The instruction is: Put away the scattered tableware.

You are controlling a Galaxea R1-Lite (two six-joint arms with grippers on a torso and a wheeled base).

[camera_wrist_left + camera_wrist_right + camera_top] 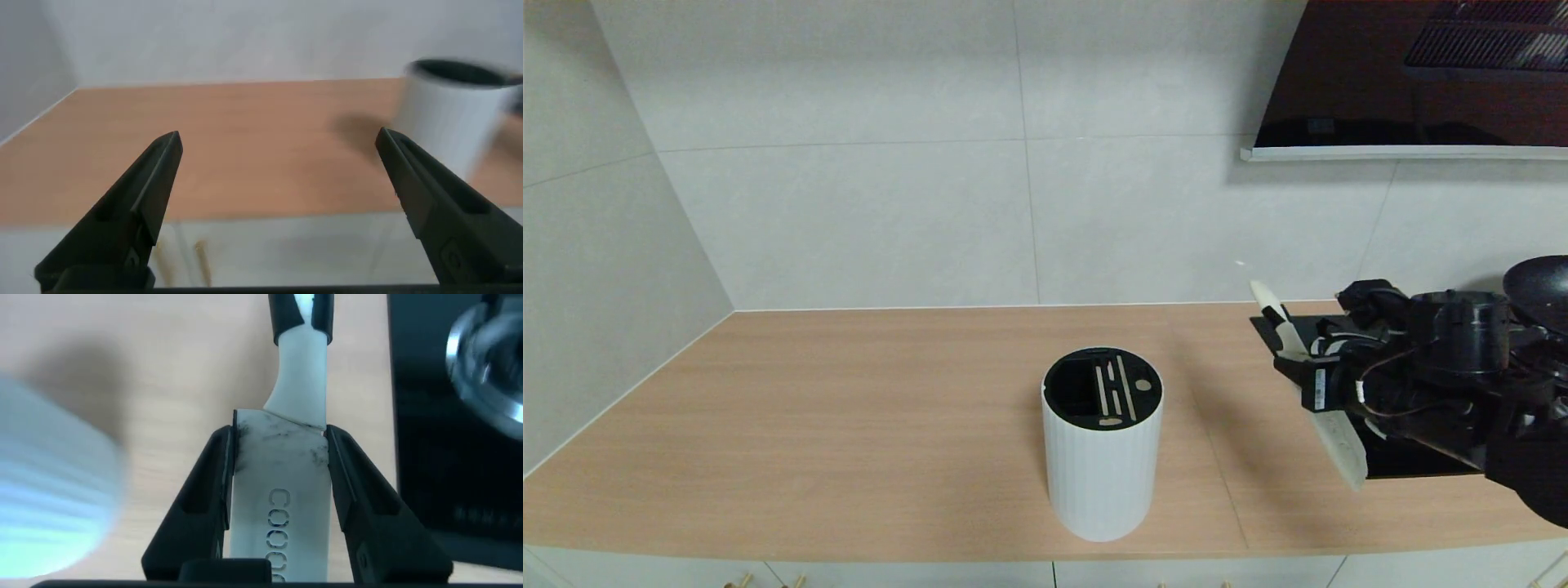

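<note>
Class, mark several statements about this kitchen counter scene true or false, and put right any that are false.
1. The right hand is shut on a white knife. True.
2. The knife already stands in the white holder. False: it is held off to the holder's right, outside it.
3. The left hand is open and holds nothing. True.
4. The holder lies on its side. False: it stands upright on the wooden counter, slotted top facing up.
</note>
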